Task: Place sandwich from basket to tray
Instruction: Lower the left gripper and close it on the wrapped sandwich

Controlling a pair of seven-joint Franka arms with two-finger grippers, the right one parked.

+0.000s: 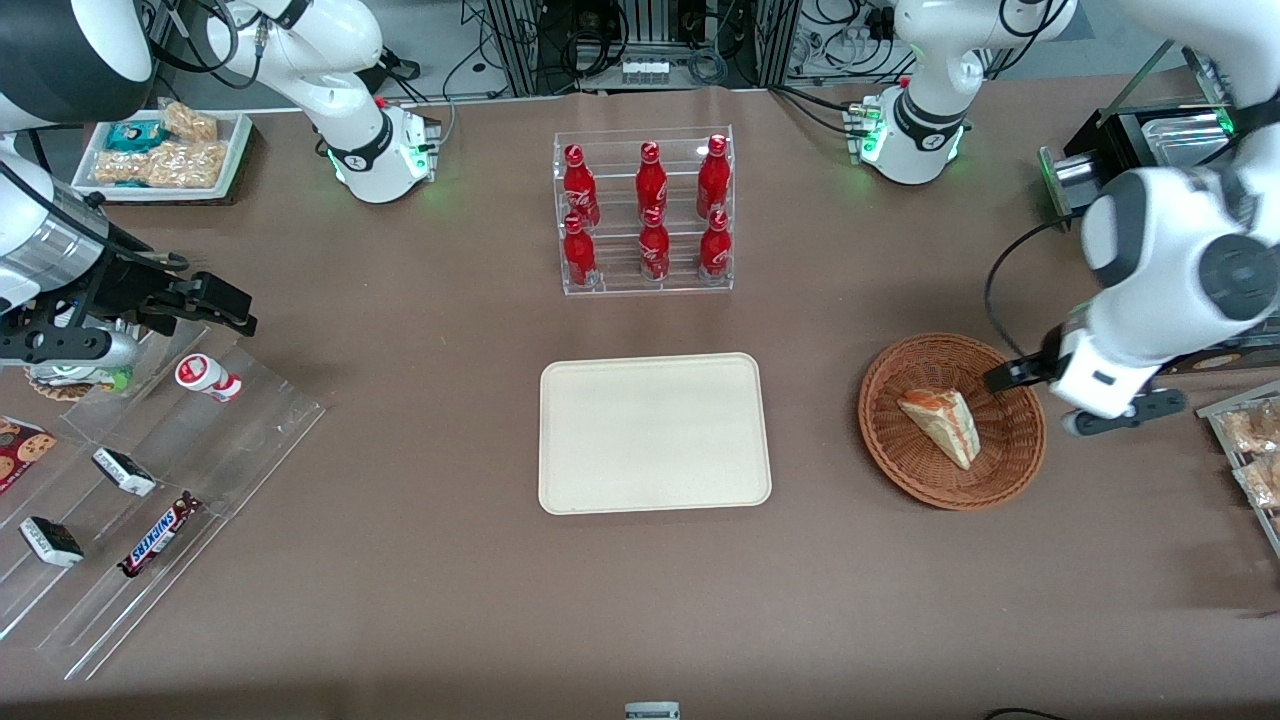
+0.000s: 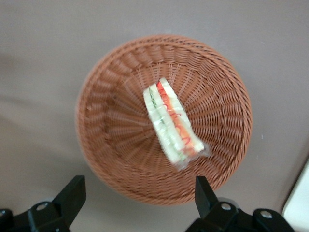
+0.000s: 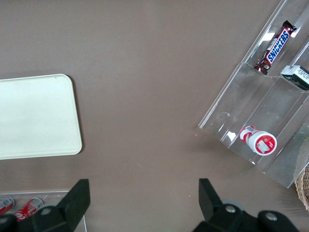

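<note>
Nothing was done yet: one cream tray [image 1: 655,433] lay bare mid-table, nearer the front edge than six cola bottles [image 1: 651,210] in their rack. Toward my end, one wicker basket [image 1: 905,470] held the one sandwich [image 1: 941,425]. My gripper [image 2: 137,203] hovered above the basket's rim, fingers spread wide, holding nothing. Grasp, lift and carry all remained.
</note>
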